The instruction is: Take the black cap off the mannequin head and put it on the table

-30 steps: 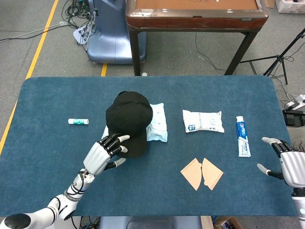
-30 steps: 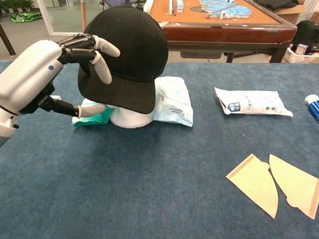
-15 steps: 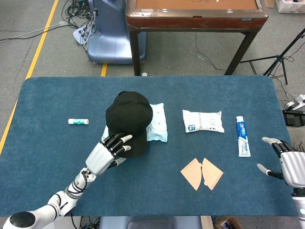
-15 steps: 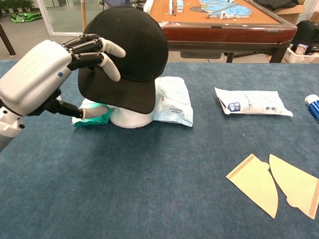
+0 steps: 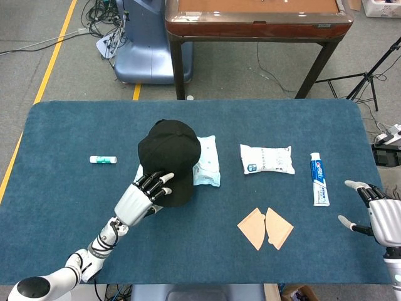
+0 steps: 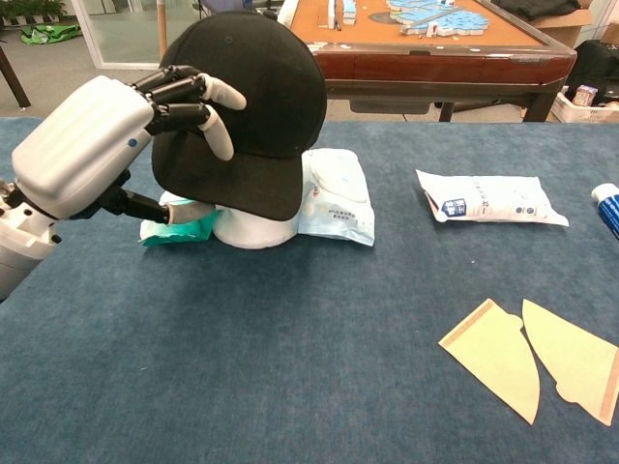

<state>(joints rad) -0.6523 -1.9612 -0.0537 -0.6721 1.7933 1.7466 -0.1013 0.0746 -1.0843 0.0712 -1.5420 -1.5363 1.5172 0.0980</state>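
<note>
The black cap (image 5: pixel 169 160) (image 6: pixel 247 97) sits on the white mannequin head (image 6: pixel 253 229), left of the table's middle. My left hand (image 5: pixel 143 195) (image 6: pixel 106 145) is against the cap's near left side. Its fingers (image 6: pixel 208 106) lie spread on the cap's surface and its thumb (image 6: pixel 164 205) reaches under the brim edge. The cap has not lifted off the mannequin head. My right hand (image 5: pixel 376 213) hangs at the table's front right corner with its fingers apart and nothing in it.
A wet-wipes pack (image 5: pixel 207 162) lies right of the mannequin head. Further right are a white pouch (image 5: pixel 267 159) and a toothpaste tube (image 5: pixel 319 179). Two tan paper cones (image 5: pixel 264 227) lie near the front, and a small tube (image 5: pixel 103 160) at the left.
My left hand has slid forward and up against the cap, its thumb tucking further under the brim. The cap has not visibly moved. The right hand has not moved.
</note>
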